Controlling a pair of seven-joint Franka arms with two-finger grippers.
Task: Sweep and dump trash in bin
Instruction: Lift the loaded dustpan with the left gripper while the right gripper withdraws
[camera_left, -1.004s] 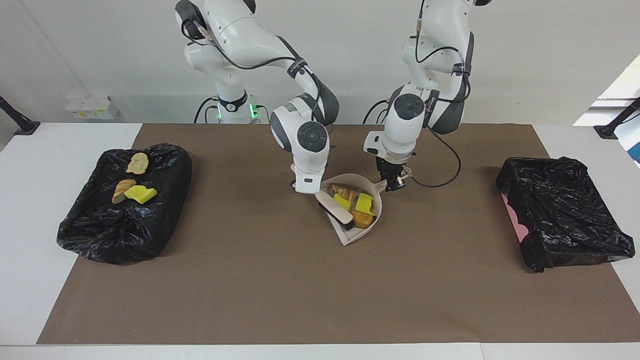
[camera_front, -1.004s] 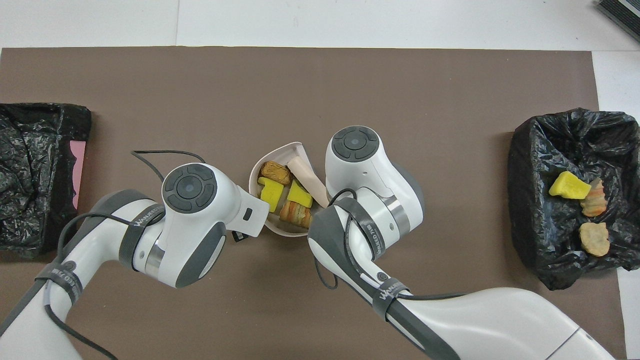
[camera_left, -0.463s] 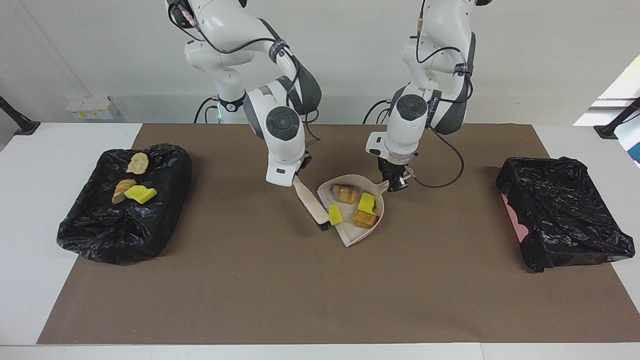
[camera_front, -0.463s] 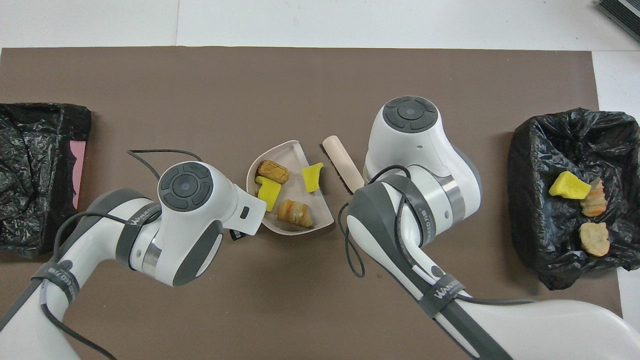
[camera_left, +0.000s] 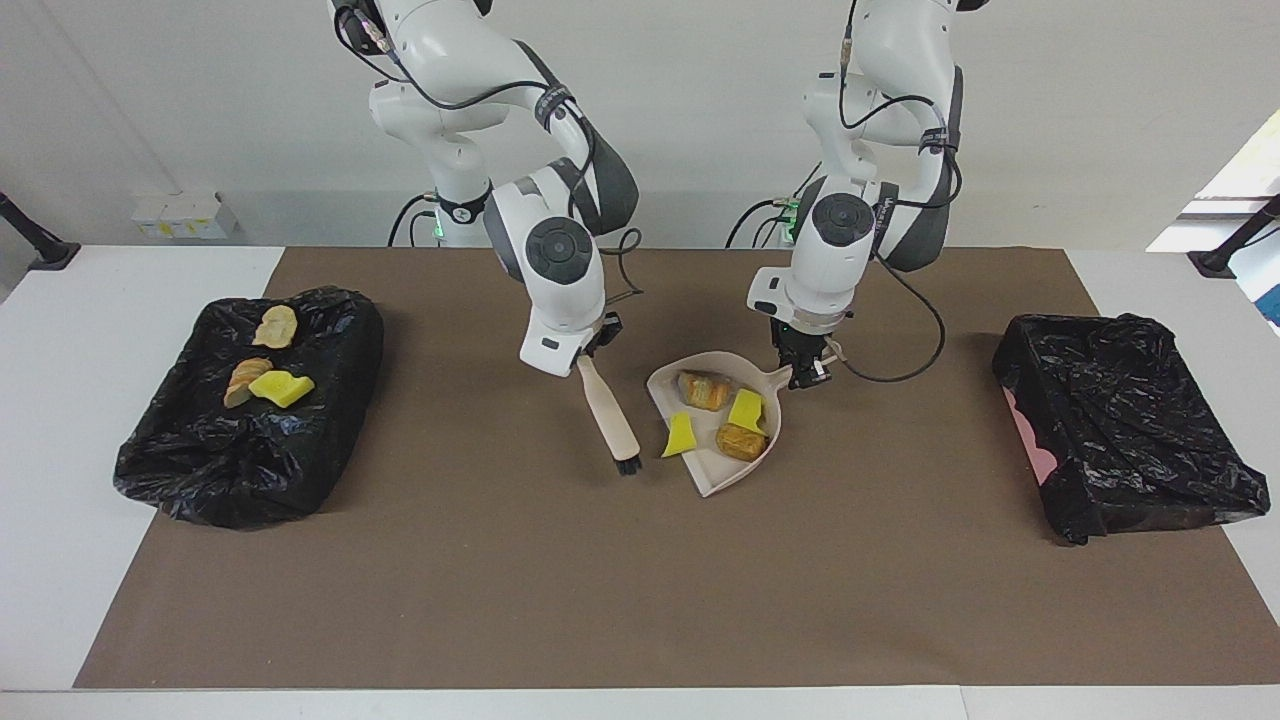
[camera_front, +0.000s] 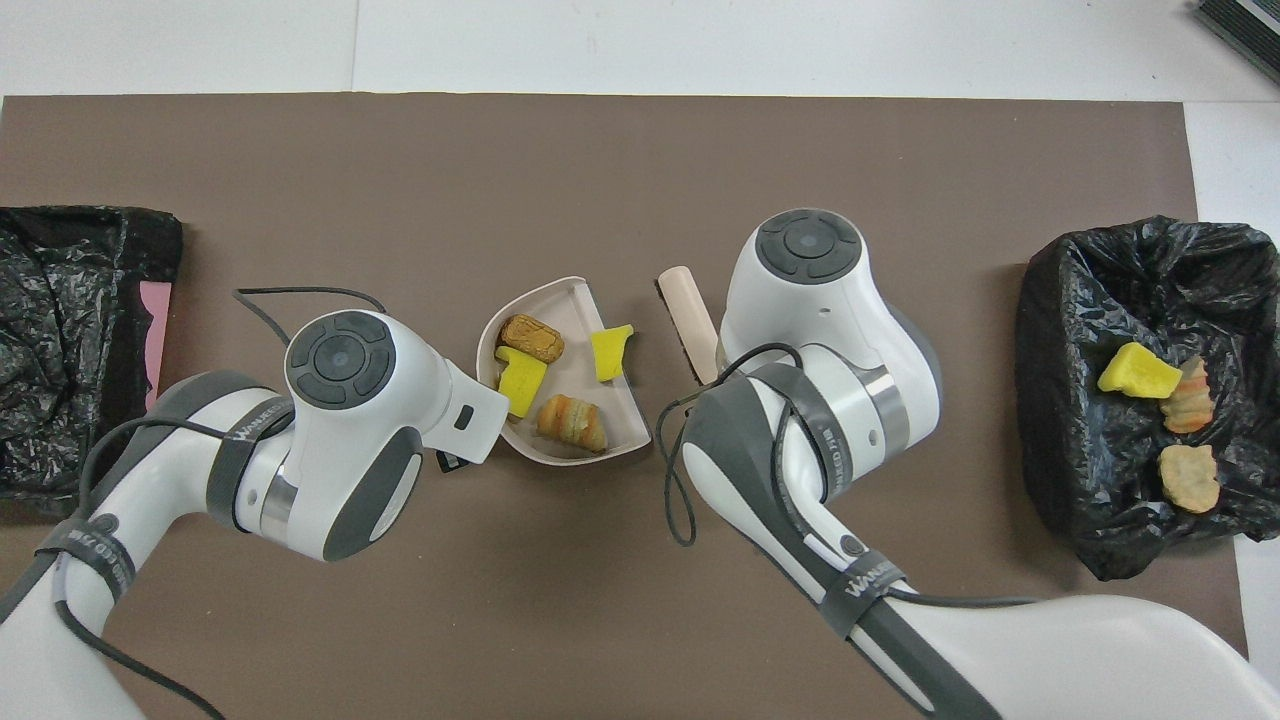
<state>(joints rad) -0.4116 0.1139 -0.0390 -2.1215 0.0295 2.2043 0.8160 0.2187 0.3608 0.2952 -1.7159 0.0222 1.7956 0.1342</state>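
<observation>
- The beige dustpan (camera_left: 720, 430) sits at the middle of the desk (camera_left: 640, 600) on the brown mat (camera_left: 600, 560), its mouth turned toward the right arm's end, I'd guess so the brush can push scraps straight in.
- The left gripper (camera_left: 805, 372) has its jaws clamped on the dustpan's handle, steadying it, probably ready to carry it.
- The right gripper (camera_left: 590, 350) has its jaws shut on the brush (camera_left: 610, 415), which slants down with its bristles held above the mat, just beside the pan's mouth.
- The trash is split: two tan bread lumps (camera_left: 705, 390) and a yellow sponge chunk (camera_left: 745, 408) lie inside the pan, while another yellow chunk (camera_left: 680, 437) rests right at its lip, half in.
- Three more scraps (camera_left: 265, 375) lie in the black-bagged bin (camera_left: 250, 470) at the right arm's end of the desk.
- A second bagged bin (camera_left: 1130, 430) at the left arm's end shows nothing inside.
- The lip chunk looks liable to slip out if the pan lifts now.
</observation>
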